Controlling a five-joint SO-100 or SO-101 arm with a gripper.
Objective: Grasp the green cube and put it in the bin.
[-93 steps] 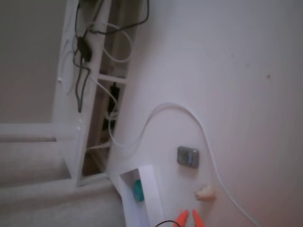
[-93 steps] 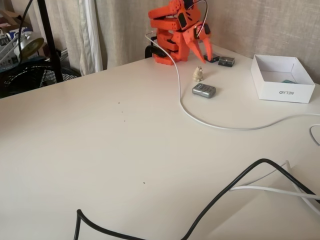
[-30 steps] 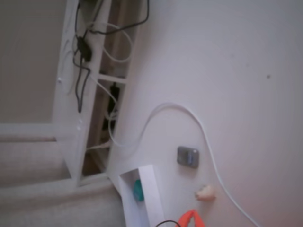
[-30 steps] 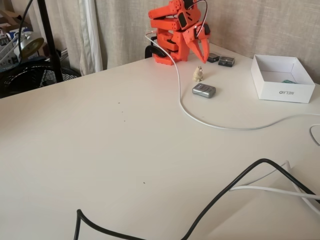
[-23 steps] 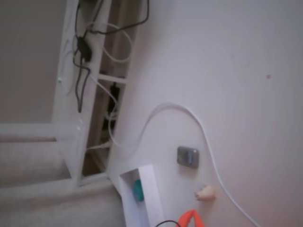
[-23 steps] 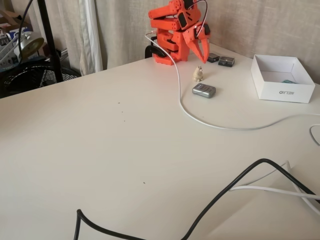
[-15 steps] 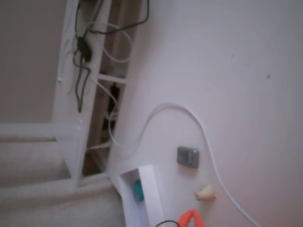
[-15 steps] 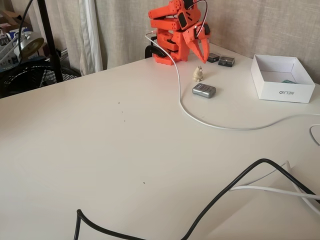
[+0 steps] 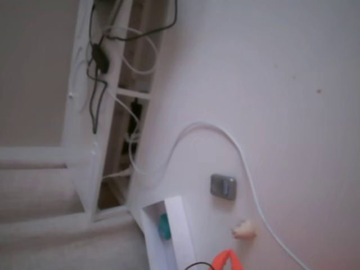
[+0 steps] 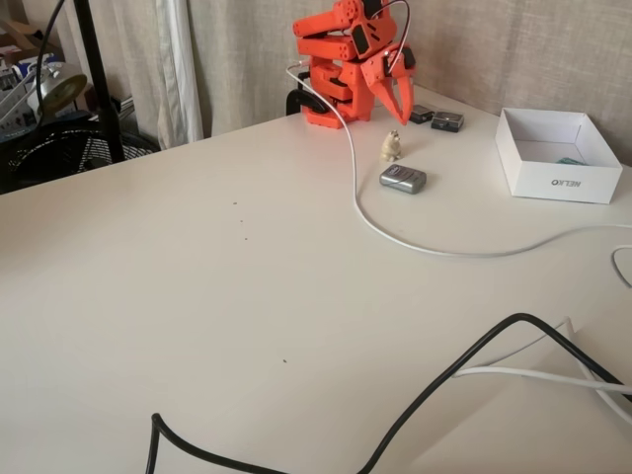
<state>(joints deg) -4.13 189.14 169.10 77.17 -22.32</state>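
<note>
Looking done: we're seeing the green cube (image 9: 163, 226) sitting in the bin (image 10: 551, 182), claw (image 10: 397, 107) pinched together, empty, needing only parking.

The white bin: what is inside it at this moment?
The green cube lies inside the bin. In the other fixed view only a sliver of it shows above the front wall, which hides the rest of the floor.

Table (image 10: 197, 296) matt, smooth; grey square (image 10: 403, 179) metallic, glossy.
</note>
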